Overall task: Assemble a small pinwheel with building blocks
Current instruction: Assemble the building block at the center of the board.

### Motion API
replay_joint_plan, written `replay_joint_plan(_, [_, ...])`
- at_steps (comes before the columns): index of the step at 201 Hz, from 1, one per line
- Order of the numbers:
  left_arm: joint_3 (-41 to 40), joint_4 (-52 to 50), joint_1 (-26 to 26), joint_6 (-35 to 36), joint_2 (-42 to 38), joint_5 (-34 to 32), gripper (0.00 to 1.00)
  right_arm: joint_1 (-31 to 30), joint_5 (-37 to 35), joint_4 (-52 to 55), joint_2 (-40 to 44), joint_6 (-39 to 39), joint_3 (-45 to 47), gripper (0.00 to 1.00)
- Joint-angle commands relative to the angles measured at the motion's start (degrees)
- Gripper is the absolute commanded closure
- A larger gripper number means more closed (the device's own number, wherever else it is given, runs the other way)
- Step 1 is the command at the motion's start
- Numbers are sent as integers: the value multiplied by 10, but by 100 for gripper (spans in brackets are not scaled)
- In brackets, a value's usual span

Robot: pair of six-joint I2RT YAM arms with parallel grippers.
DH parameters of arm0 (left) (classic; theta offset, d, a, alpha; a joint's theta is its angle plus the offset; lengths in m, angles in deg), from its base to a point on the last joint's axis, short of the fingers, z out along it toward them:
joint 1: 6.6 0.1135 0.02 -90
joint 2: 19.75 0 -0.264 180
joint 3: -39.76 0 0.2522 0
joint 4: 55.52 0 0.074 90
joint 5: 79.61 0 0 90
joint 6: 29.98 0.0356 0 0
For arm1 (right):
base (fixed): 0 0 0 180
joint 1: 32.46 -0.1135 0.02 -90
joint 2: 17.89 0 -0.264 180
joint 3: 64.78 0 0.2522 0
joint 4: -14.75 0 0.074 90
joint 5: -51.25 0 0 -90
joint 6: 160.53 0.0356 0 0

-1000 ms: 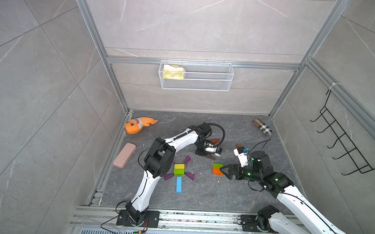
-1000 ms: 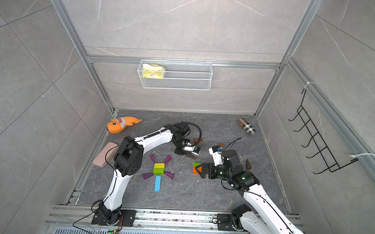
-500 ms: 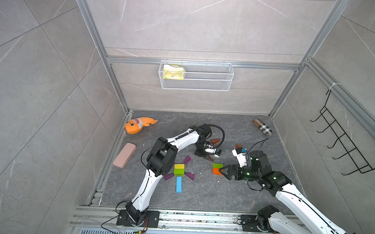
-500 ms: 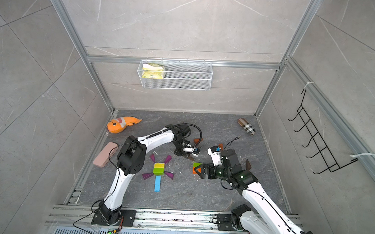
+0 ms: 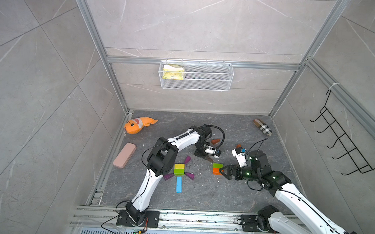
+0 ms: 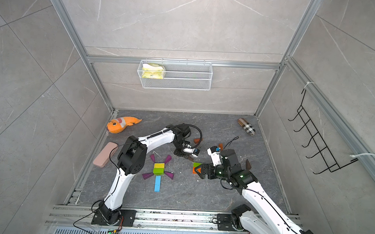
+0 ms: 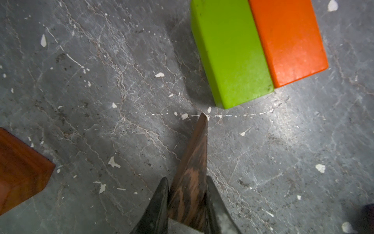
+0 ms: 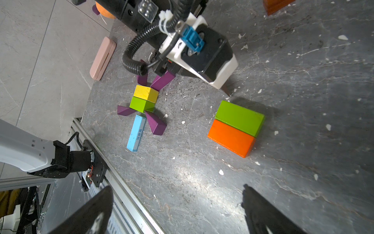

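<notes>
brown wedge (image 7: 194,154) in left tool (image 7: 187,180)

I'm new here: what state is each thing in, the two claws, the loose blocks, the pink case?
left gripper, shut on the brown wedge.
brown wedge, gripped between the fingers.
right gripper, open, empty.
green brick, flat on the table, touching the orange brick.
orange brick, flat on the table.
pink case, closed, lying flat.

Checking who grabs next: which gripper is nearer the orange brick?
Left. The right gripper hangs open high above the table; the left gripper, shut on a wedge, is low, just past the green brick.
</notes>
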Motion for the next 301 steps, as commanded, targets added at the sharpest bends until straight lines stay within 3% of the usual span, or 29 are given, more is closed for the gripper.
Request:
replay_joint_plan(1, [17,-19,-7,16,7,5,75,1,7,-1,-2,-11,-2,0])
replay_joint_plan(131, [27,-8,-10,-7,14,4,66,1,11,-1,-3,-12,-2,0])
replay_joint_plan(194, [-23,53,-9,-45,-40,20,56,1,11,-2,-14,-18,-3,0])
replay_joint_plan(258, [-136,190,8,-151,-148,46,52,1,8,4,-34,-23,-18,0])
replay_joint_plan(301, [-204,276,13,-284,-208,-14,53,2,-19,0,-13,-12,-18,0])
